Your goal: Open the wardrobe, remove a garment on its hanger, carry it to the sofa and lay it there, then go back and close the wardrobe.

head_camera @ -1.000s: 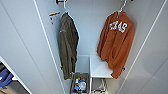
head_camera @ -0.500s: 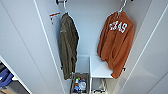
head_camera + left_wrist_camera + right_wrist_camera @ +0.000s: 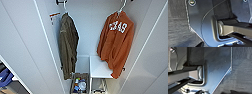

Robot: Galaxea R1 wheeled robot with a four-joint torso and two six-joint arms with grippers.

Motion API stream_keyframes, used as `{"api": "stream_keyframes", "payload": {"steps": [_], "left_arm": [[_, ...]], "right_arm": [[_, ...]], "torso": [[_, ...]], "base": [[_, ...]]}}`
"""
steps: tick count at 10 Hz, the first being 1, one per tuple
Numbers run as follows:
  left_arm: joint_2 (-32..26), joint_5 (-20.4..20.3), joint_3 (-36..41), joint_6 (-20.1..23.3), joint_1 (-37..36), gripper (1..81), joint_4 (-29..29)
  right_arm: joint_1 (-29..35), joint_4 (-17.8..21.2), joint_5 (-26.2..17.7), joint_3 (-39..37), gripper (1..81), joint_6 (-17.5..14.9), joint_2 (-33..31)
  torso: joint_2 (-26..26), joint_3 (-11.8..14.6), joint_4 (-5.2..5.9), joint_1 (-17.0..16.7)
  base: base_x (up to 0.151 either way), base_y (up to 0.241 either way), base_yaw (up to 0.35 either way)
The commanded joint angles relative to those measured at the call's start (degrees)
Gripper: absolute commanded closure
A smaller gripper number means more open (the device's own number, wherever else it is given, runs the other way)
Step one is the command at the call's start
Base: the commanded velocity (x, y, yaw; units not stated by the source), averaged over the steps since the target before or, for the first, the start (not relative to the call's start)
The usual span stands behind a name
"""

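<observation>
The wardrobe (image 3: 22,50) is shown opened; the garment (image 3: 116,42) is seen inside on its hanger (image 3: 121,6), not yet removed. Both pincers are open.

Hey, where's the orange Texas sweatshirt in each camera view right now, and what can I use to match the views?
Head view: the orange sweatshirt hangs on a white hanger at the right of the open wardrobe, across from the olive jacket.
Left wrist view: not in it; robot parts above dark wood-grain floor.
Right wrist view: not in it; robot parts above the same floor.
Shared landmark: that floor links the wrist views; the head view shares none.
</observation>
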Motion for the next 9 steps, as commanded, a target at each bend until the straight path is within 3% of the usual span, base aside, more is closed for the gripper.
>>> {"api": "stream_keyframes", "payload": {"steps": [1, 2, 3, 4, 5, 6, 9], "left_arm": [[-0.56, 3.03, 0.05, 0.44, -0.47, 1.0, -3.7], [-0.13, 2.86, 0.05, 2.62, -0.48, 1.0, -3.88], [0.05, 2.77, 0.05, 9.85, -0.3, 1.0, -5.9], [-0.29, 1.91, -0.03, 18.12, -0.3, 1.0, -12.95], [-1.17, -1.6, 0.66, 26.32, 0.04, 1.0, -19.14], [-0.92, -2.68, 0.75, 30.06, 0.05, 1.0, -23.56], [-0.3, -2.5, 0.14, 29.98, 0.05, 1.0, -23.92]], "right_arm": [[0.61, 1.61, -3.92, 0.46, 1.0, -1.45, 0.69], [0.35, 4.4, -4.01, 0.46, 1.0, -4.69, 0.87], [0.09, 10.54, -3.49, 0.37, 1.0, -11.1, 0.87], [0.09, 16.5, -3.22, 0.11, 1.0, -17.58, 0.87], [0.17, 21.35, -3.22, 0.11, 1.0, -22.35, 0.87], [0.26, 25.42, -3.21, 0.02, 1.0, -25.1, 0.96], [-0.09, 25.69, -3.22, -0.16, 1.0, -25.28, 2.01]], "torso": [[0.0, 0.0, 0.0, 0.0], [0.0, 0.02, 0.0, -0.02], [-0.02, 0.02, 0.0, -0.02], [-0.02, 0.04, 0.0, -0.02], [-0.05, 0.04, 0.0, -0.02], [-0.07, 0.06, 0.0, -0.02], [-0.09, 0.06, 0.0, -0.02]], "base": [[0.0, 0.0, 0.0], [0.0, 0.0, 0.0], [0.0, 0.0, 0.0], [0.0, 0.0, 0.0], [0.0, 0.0, 0.0], [0.0, 0.0, 0.0], [0.0, 0.0, 0.0]]}}
